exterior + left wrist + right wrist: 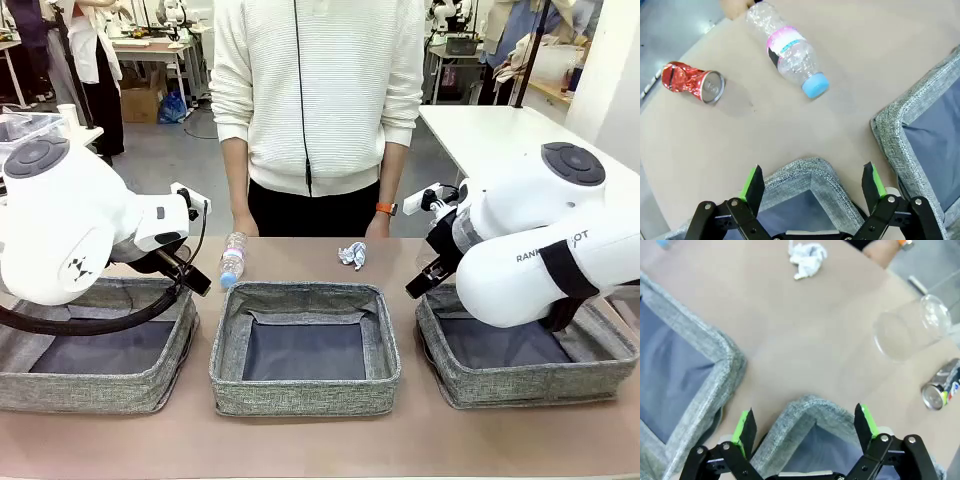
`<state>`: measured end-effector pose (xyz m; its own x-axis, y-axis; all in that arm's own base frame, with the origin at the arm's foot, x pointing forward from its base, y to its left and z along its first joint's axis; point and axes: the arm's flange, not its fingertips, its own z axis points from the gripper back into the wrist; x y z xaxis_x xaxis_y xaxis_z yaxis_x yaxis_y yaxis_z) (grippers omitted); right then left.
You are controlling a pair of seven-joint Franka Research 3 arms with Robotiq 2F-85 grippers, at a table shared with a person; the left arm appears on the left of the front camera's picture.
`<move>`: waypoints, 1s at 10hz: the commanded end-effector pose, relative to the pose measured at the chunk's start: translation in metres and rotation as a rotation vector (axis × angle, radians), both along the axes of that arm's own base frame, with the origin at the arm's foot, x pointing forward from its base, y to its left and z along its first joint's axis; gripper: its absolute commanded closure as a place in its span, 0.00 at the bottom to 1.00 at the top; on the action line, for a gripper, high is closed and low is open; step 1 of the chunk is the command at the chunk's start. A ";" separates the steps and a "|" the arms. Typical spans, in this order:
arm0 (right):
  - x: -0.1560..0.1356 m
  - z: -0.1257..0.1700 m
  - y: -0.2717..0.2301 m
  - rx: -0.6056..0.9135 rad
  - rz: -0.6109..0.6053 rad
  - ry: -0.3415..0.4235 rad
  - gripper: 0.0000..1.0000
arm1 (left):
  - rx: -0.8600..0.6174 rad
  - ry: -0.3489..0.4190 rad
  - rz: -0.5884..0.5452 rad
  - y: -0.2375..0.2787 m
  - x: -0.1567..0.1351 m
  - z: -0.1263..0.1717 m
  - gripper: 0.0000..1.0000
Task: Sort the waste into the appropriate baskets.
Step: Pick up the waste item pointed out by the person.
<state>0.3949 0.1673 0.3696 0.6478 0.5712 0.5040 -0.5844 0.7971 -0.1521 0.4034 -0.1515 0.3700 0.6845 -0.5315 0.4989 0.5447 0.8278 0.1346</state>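
Observation:
A clear plastic bottle (232, 258) (790, 50) with a blue cap lies on the table behind the gap between the left basket (95, 385) and middle basket (305, 395). A crushed red can (690, 82) lies near it. A crumpled white paper wad (352, 255) (807, 252) sits behind the middle basket. Close to the right basket (530, 385) lie a clear plastic piece (907, 327) and a blue-silver can (940, 390). My left gripper (812, 182) hangs open over the left basket's far corner. My right gripper (805, 425) is open above the right basket's far corner. Neither holds anything.
A person in a white sweater stands at the far edge, one hand (243, 228) near the bottle and the other (378, 225), with an orange wristband, near the paper wad. All three baskets show bare dark lining. Bare tabletop runs along the front.

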 end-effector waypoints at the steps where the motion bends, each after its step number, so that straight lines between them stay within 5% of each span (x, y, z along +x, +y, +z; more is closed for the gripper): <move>1: 0.000 0.000 0.000 0.000 0.000 0.000 0.00 | 0.000 0.000 0.000 0.000 0.000 0.000 0.00; 10: 0.000 0.000 0.000 -0.001 0.000 0.000 0.00 | 0.000 0.000 0.000 0.000 0.000 0.000 0.00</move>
